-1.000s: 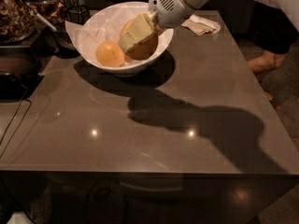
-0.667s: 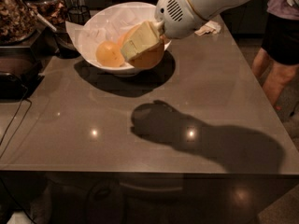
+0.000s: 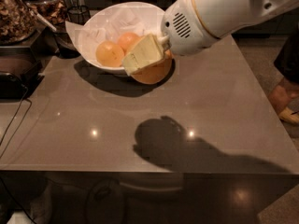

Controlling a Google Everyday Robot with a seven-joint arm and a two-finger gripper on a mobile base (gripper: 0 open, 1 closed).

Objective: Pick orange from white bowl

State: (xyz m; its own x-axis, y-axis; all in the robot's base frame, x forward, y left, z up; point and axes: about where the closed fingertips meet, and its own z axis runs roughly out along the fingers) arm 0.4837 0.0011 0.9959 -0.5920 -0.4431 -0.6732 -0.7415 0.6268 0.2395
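Worktop (image 3: 210,106): grey-brown, glossy slab under dim light with a few lamp glints. Its near and right parts carry nothing but the arm's shadow (image 3: 163,139).
Far-left clutter: dark jars (image 3: 18,13) and a black appliance stand beside the bowl. A cable (image 3: 14,125) runs down the left edge.
White bowl (image 3: 110,70): sits at the far side, left of centre, lined with crumpled white paper (image 3: 117,20) that probably cushions the fruit.
Remaining fruits: two, one at the near-left of the bowl (image 3: 110,53) and one just behind it (image 3: 128,40), touching each other.
Orange (image 3: 154,73): outside the bowl's hollow, in front of its near-right rim and overlapping it in view. Judged to be held in the air, not resting on the slab.
End effector (image 3: 142,62): clenched on the orange. One pale finger lies across the fruit's upper left, and the other is hidden behind it.
Wrist housing (image 3: 205,17): white, entering from the far right and angled down-left, which suits a reach over the flaring rim.
Task stage: judged nearly complete, grasp made and fruit clear of the rim.
Risk: smooth round skin could roll out of a two-finger pinch if jolted.
Bystander: a person's leg (image 3: 285,97) at the right edge, well apart from the arm.
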